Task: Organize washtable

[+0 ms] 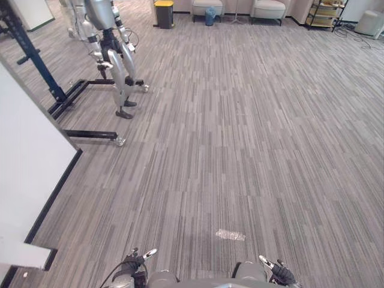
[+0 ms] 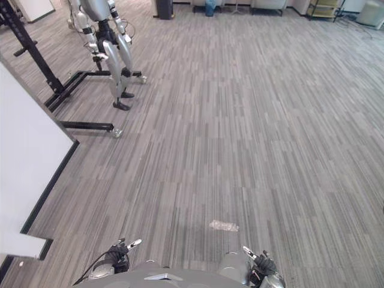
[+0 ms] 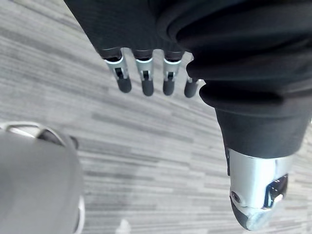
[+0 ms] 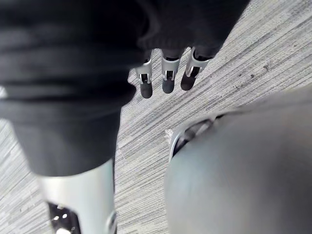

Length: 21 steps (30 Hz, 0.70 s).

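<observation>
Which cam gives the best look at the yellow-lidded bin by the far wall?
Left eye view: the bin stands whole, yellow lid and dark body. Right eye view cuts it at the top edge, leaving just the dark lower body. Both wrist views face carpet.

Grey striped carpet point(image 1: 252, 150) with pale scrap point(image 1: 230, 234)

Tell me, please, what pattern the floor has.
The floor has narrow light and dark grey stripes, clearest in the left eye view.
</observation>
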Available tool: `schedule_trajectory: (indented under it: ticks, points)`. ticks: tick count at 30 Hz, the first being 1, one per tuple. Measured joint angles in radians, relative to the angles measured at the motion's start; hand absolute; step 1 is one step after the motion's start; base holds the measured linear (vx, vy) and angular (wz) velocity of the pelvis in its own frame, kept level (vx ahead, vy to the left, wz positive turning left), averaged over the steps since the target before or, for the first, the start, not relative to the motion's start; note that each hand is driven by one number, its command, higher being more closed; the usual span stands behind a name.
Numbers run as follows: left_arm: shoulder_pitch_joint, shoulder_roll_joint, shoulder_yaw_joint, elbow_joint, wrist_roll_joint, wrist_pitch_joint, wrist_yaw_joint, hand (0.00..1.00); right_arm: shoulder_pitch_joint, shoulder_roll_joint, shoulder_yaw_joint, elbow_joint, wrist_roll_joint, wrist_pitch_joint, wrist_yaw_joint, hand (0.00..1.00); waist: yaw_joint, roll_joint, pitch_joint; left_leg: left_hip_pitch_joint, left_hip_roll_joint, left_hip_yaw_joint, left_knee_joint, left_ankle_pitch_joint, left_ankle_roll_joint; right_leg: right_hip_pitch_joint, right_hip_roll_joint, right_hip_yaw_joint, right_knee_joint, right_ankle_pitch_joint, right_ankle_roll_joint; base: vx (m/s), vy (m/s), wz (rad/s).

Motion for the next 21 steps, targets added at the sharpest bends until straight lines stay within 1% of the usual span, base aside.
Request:
schedule_trajectory:
  ticks: [1,2,3,5,6,8,9,10,11,14,16,18,21]
  points:
    - [-0.015,-0.015,0.001,0.006,0.0,-0.006,-0.001,0.0,0.018,-0.004,-0.005,0.007,0.0,0.001,0.0,0.0,-0.009,-0.02,0.001,0.02,-0.028,-0.034,-0.027,-0.005,-0.021,-0.001,0.004,0.021,-0.064,0.069,-0.03,-0.04,-0.104,0.47]
    - [-0.016,-0.032,0.0,0.011,0.0,-0.006,-0.001,0.0,0.02,-0.008,-0.013,0.011,0.0,0.003,-0.001,0.0,-0.001,-0.003,0.002,0.022,-0.016,-0.039,-0.041,0.001,-0.03,0.003,0.014,0.027,-0.07,0.071,-0.028,0.15,-0.145,0.35]
    - [-0.014,-0.053,0.001,0.023,0.001,-0.008,-0.005,0.0,0.029,-0.011,-0.042,0.012,-0.001,0.001,-0.001,0.0,0.002,0.027,0.0,0.021,0.004,-0.048,-0.06,0.005,-0.041,0.022,0.046,0.019,-0.113,0.071,-0.027,0.2,-0.104,0.08]
    - [-0.011,-0.061,0.006,0.048,0.002,-0.005,-0.01,0.0,0.038,-0.014,-0.087,0.017,-0.002,0.002,0.003,0.0,-0.002,0.065,-0.001,0.045,0.036,-0.07,-0.092,0.02,-0.065,0.08,0.094,-0.02,-0.19,0.081,-0.037,0.2,-0.117,0.23]
    - [-0.009,-0.06,0.011,0.048,0.002,-0.005,-0.01,0.0,0.044,-0.012,-0.096,0.017,-0.002,0.003,0.004,0.0,0.001,0.068,-0.002,0.055,0.042,-0.077,-0.101,0.024,-0.07,0.1,0.106,-0.03,-0.212,0.085,-0.04,0.16,-0.103,0.29]
    - [-0.003,-0.061,0.041,0.049,0.002,-0.006,-0.02,0.0,0.049,-0.008,-0.114,0.017,-0.002,0.001,0.009,0.0,0.003,0.066,-0.008,0.076,0.067,-0.097,-0.13,0.035,-0.084,0.162,0.15,-0.062,-0.303,0.111,-0.044,0.11,-0.063,0.23]
    - [-0.003,-0.061,0.042,0.049,0.002,-0.006,-0.023,0.0,0.049,-0.009,-0.117,0.017,-0.002,0.001,0.009,0.0,0.003,0.069,-0.012,0.078,0.069,-0.101,-0.138,0.038,-0.084,0.172,0.157,-0.068,-0.324,0.12,-0.044,0.07,0.001,0.15]
    - [-0.003,-0.061,0.045,0.048,0.003,-0.006,-0.027,0.0,0.049,-0.012,-0.12,0.016,-0.002,0.0,0.009,0.0,0.005,0.065,-0.016,0.078,0.07,-0.101,-0.151,0.043,-0.084,0.183,0.167,-0.071,-0.36,0.138,-0.041,0.04,0.041,0.07]
    - [-0.004,-0.059,0.053,0.048,0.005,-0.005,-0.029,0.0,0.048,-0.01,-0.119,0.017,-0.004,0.0,0.01,0.0,0.007,0.058,-0.018,0.078,0.067,-0.101,-0.158,0.048,-0.081,0.191,0.171,-0.073,-0.388,0.155,-0.04,0.03,0.057,0.04]
    - [-0.001,-0.053,0.053,0.049,0.006,0.0,-0.03,0.0,0.049,-0.003,-0.118,0.018,-0.027,0.002,0.01,0.0,0.006,0.051,-0.023,0.082,0.056,-0.1,-0.161,0.05,-0.081,0.212,0.172,-0.072,-0.434,0.183,-0.033,0.01,0.067,-0.01]
    - [0.0,-0.053,0.051,0.049,0.019,0.0,-0.031,0.0,0.051,-0.002,-0.115,0.018,-0.034,0.003,0.011,0.0,0.004,0.052,-0.025,0.089,0.044,-0.096,-0.163,0.05,-0.08,0.233,0.173,-0.069,-0.473,0.208,-0.026,-0.02,0.062,-0.03]
    - [0.0,-0.053,0.049,0.048,0.022,0.0,-0.034,0.0,0.051,-0.002,-0.112,0.018,-0.042,0.003,0.012,0.0,0.005,0.053,-0.025,0.089,0.035,-0.092,-0.172,0.055,-0.073,0.241,0.171,-0.069,-0.503,0.229,-0.022,-0.05,0.059,0.01]
    - [0.0,-0.05,0.048,0.047,0.022,0.0,-0.041,0.0,0.051,0.002,-0.11,0.018,-0.042,0.005,0.012,0.0,0.007,0.052,-0.025,0.089,0.03,-0.089,-0.179,0.057,-0.07,0.248,0.173,-0.064,-0.537,0.252,-0.023,-0.06,0.025,-0.05]
